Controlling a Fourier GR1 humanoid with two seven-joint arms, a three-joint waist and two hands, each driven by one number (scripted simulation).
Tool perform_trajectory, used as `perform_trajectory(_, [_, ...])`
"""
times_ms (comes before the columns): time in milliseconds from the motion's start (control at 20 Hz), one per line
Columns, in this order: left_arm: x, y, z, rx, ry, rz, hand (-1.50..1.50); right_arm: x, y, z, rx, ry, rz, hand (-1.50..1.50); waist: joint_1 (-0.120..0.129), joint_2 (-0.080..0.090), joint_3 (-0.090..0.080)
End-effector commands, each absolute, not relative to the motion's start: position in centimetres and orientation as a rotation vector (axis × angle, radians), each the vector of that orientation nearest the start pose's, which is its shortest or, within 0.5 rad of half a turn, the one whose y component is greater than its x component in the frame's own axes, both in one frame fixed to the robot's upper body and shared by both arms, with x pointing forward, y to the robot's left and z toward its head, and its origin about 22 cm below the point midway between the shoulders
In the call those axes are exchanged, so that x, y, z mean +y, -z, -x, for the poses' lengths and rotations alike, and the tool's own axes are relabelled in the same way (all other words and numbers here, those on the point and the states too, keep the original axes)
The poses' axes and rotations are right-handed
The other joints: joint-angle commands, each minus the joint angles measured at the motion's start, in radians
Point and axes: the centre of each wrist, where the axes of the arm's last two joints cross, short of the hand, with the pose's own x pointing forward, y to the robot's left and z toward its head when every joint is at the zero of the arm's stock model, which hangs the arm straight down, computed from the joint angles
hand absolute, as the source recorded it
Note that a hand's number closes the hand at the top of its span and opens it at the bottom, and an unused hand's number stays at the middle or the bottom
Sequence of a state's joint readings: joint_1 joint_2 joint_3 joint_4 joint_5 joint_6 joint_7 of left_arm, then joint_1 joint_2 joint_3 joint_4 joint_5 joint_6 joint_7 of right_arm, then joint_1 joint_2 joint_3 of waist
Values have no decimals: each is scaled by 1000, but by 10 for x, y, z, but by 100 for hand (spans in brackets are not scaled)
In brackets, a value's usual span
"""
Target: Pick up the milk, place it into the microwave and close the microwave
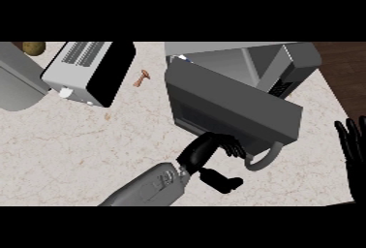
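The grey microwave (286,63) stands at the back right of the counter. Its door (229,104) is swung partway, slanting across the cavity's front, with a curved handle (263,160) at its near end. Behind the door's far top corner a small white and blue bit (184,58) shows inside the cavity, probably the milk; the rest is hidden. My left hand (204,150) rests against the door's near lower edge beside the handle, fingers relaxed on the panel, thumb sticking out toward me, holding nothing. My right hand (354,150) rests open at the right edge, fingers up.
A white and black toaster (85,72) sits at the back left, next to a grey rounded appliance (18,82). A potato (34,47) lies at the far left corner. A small orange-brown item (142,78) lies between toaster and microwave. The counter's edge runs down the right.
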State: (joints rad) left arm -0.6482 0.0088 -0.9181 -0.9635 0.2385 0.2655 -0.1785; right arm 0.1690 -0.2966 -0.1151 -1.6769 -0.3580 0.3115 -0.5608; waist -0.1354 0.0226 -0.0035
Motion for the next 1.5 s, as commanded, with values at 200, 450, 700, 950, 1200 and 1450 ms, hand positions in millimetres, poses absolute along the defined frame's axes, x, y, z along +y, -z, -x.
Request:
perform_trajectory(200, [0,-19,-298,-1751,679,443,150,-325,-51,-210,-2155,-173,-348,-150,-90,23,-4])
perform_trajectory(450, [-5,-35,-314,-1761,648,428,150,-320,-71,-217,-2183,-230,-405,-150,-142,30,-3])
perform_trajectory(700, [-9,-54,-332,-1805,610,388,150,-319,-78,-220,-2194,-224,-414,-150,-181,42,0])
perform_trajectory(950, [-11,-65,-345,-1814,580,370,150,-319,-92,-223,-2187,-282,-476,-150,-215,51,0])
perform_trajectory(1200, [-13,-79,-357,-1834,541,341,150,-322,-100,-225,-2181,-314,-495,-150,-254,62,3])
perform_trajectory(1450, [-15,-92,-368,-1854,520,306,150,-323,-112,-229,-2193,-336,-506,-150,-281,71,4])
